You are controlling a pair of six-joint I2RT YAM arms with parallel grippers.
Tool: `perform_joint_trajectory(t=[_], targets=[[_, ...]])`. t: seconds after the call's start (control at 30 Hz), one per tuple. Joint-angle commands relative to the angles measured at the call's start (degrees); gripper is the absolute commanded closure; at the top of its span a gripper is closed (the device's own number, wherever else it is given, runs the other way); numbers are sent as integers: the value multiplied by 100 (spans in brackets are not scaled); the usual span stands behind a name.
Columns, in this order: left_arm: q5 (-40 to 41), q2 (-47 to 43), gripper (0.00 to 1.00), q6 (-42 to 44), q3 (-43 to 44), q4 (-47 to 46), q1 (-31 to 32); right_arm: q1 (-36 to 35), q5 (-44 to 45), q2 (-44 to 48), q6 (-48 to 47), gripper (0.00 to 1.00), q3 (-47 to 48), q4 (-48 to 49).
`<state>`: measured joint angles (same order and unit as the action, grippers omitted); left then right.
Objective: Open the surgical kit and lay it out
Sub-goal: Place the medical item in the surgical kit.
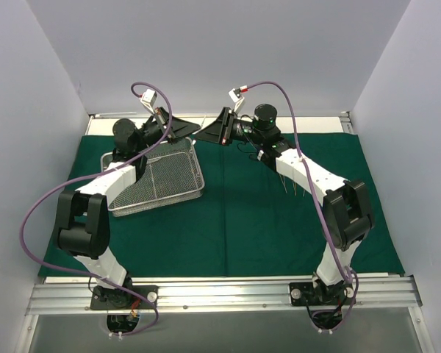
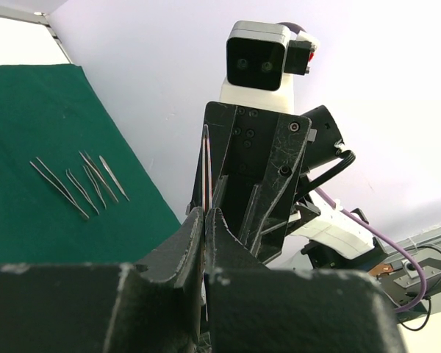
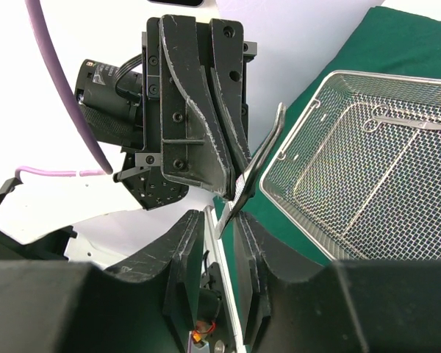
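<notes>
Top overhead, facing down; wrists close, facing each other; top, right share tray.

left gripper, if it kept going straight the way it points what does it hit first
The right gripper, facing it almost tip to tip. The slim steel instrument pinched in the left gripper sticks out ahead, so it likely touches first; the gap is hard to judge.

Matt dark green cloth is seen beneath a bright wire-mesh metal tray. Slim polished steel instruments are pictured, alongside scuffed matt black plastic fingers and glossy white arm shells.
</notes>
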<state>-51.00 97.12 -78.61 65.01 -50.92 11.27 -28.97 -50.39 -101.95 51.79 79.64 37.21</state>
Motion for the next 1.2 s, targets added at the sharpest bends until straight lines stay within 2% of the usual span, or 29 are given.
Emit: perform_joint_trajectory(t=[0.0, 0.17, 0.23, 0.27, 0.33, 0.43, 0.47, 0.5, 0.57, 0.63, 0.8, 0.9, 1.03, 1.1, 1.13, 1.17], targets=[[-6, 9, 98, -67, -68, -454, 7, -65, -173, 53, 77, 76, 210, 585], [-6, -18, 98, -137, -138, -542, 77, -56, -138, 26, 77, 81, 202, 603], [-15, -18, 98, -137, -173, -551, 112, -56, -146, 26, 77, 89, 193, 621], [-24, -26, 98, -146, -182, -577, 113, -56, -146, 35, 68, 97, 184, 621], [-50, -27, 96, -155, -208, -621, 121, -38, -138, 53, 77, 100, 140, 664], [-41, -35, 80, -137, -252, -621, 113, -3, -111, 131, 77, 100, 18, 700], [-33, -44, 74, -137, -261, -656, 104, 14, -103, 158, 33, 100, -9, 691], [-15, -53, 62, -128, -270, -665, 95, 23, -94, 202, 7, 100, -36, 613], [3, -62, 53, -102, -296, -726, 78, 84, -50, 263, -63, 100, -132, 533], [-24, -44, 50, -76, -261, -701, 69, 128, -32, 342, -143, 100, -185, 436], [-76, 96, 50, -163, -147, -762, 42, 181, 12, 439, -248, 100, -229, 253], [-15, -17, 48, -24, -287, -640, -150, 225, 126, 509, -555, 100, -150, -362], [-85, -307, 44, 626, -349, 491, -475, 427, 205, 615, -977, 100, -107, -1249], [-138, -500, 43, 1196, -297, 1098, -590, 585, 275, 615, -1564, 100, 155, -2407], [-155, -571, 43, 1529, -227, 2041, -678, 629, 441, 589, -1871, 100, 305, -2907], [-147, -693, 43, 2272, -139, 2564, -705, 656, 547, 563, -2562, 100, 464, -3965]])
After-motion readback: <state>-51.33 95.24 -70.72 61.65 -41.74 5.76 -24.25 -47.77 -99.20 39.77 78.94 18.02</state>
